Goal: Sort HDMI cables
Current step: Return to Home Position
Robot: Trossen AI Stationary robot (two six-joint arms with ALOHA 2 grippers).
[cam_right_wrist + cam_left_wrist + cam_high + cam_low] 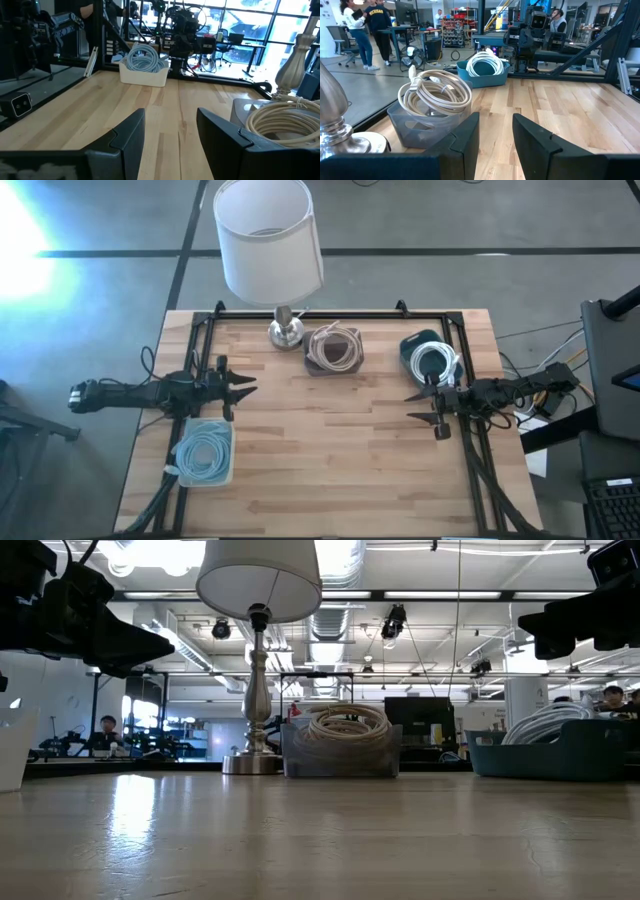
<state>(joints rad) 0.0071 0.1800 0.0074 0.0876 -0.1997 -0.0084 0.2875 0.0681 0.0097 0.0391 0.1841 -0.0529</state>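
Nearest on the worktop [330,470], well in front of the lamp [268,240] and to its left, the white bin [145,76] holds the light blue HDMI cables [142,57]. Farther in, the left tool [248,385] hovers front-left of the lamp, fingers part open and empty. The right tool [413,407] hangs front-right of it, also part open and empty. Just right of the lamp, the grey bin [415,127] holds the beige HDMI cables [437,92]. Farther right of the lamp, the blue bin [550,755] holds the white HDMI cables [545,720].
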